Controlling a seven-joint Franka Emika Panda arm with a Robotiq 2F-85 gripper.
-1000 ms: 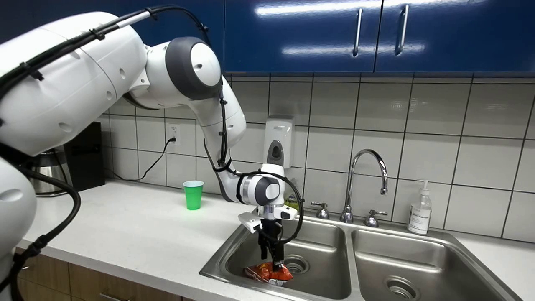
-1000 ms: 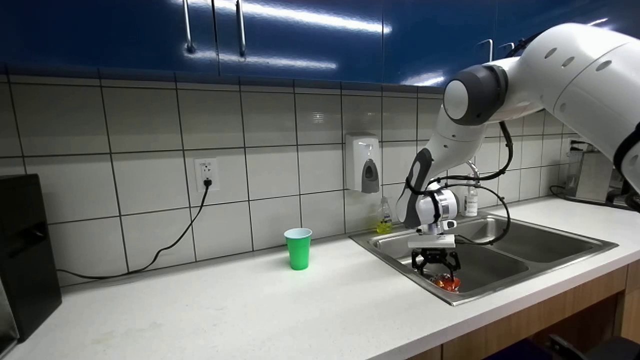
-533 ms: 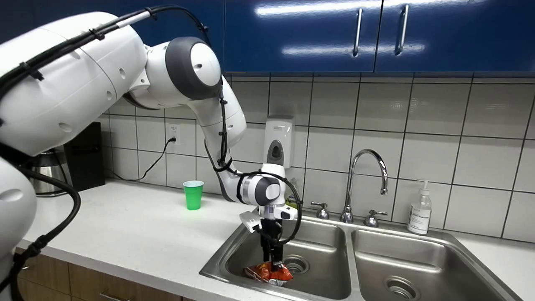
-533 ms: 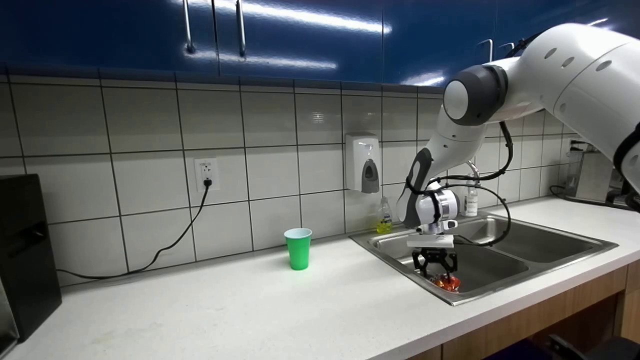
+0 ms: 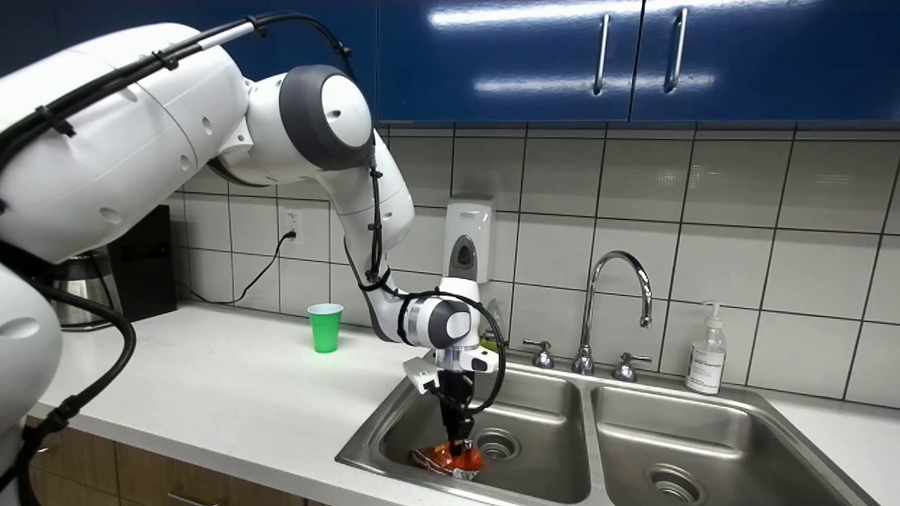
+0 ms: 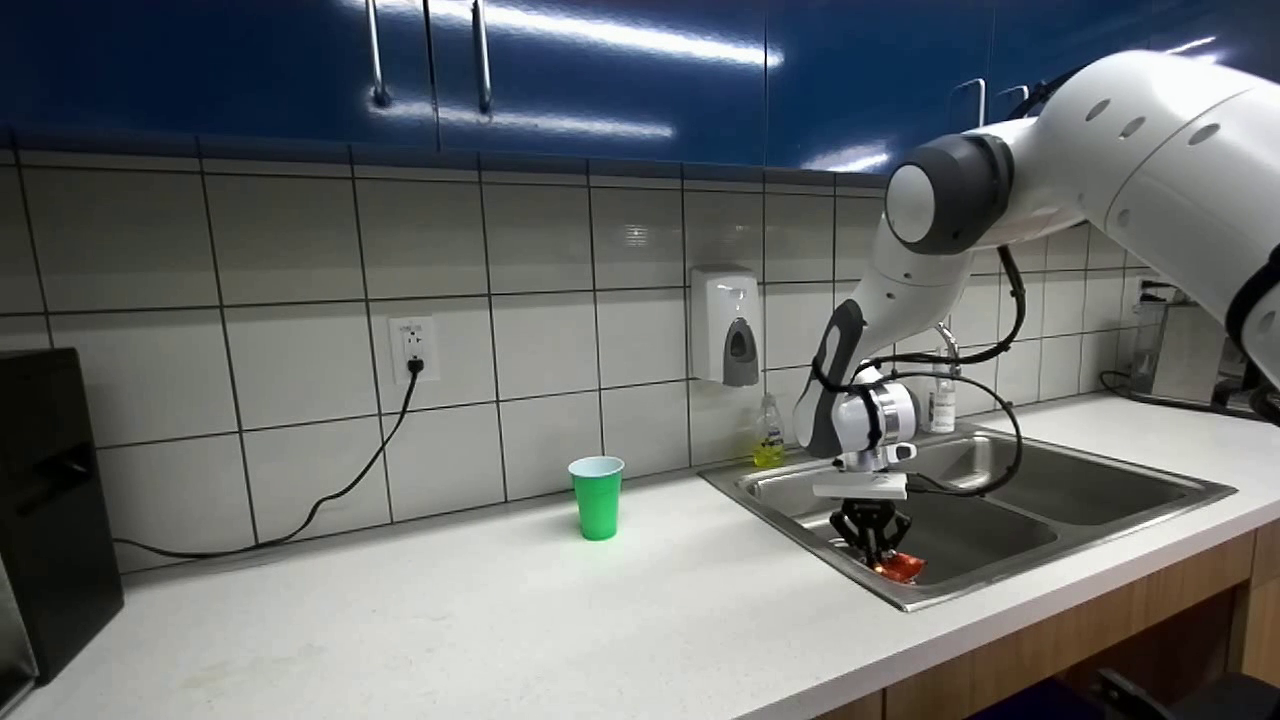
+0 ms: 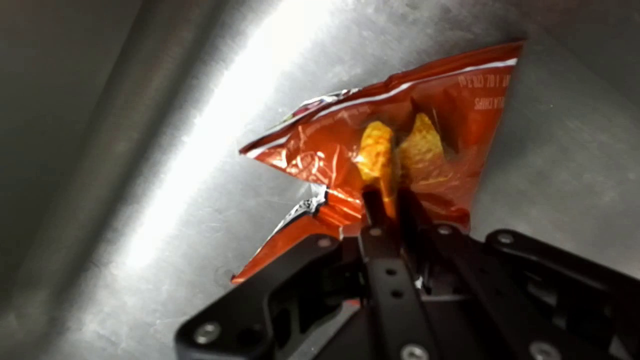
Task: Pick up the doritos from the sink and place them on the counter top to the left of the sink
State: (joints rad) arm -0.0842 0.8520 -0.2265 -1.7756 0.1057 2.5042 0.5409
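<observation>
The doritos, a crinkled red-orange bag (image 7: 465, 135), lie on the floor of the sink (image 5: 545, 460) in its near-left basin. Pinched up between the black fingers of my gripper (image 7: 391, 200) is a fold of that bag, so the gripper is shut on it with a narrow strip of orange showing between the tips. In both exterior views the gripper (image 5: 458, 447) points straight down into the basin, and the bag (image 6: 906, 568) sticks out past the fingertips. How far the fingers reach down the bag's far side is hidden. The pale counter top (image 5: 232, 393) extends left of the sink.
A green cup (image 5: 325, 330) stands on the counter top left of the sink. Behind the basins rise the chrome faucet (image 5: 589, 309) and a pump bottle (image 5: 705, 362). A steel rim (image 6: 800, 540) borders the basin. One black appliance (image 6: 60, 500) occupies the counter's far end.
The gripper's fingers have come together from wide apart and now pinch the bag. The bag has bunched up between them, its right end drawn in slightly. The arm has hardly moved.
</observation>
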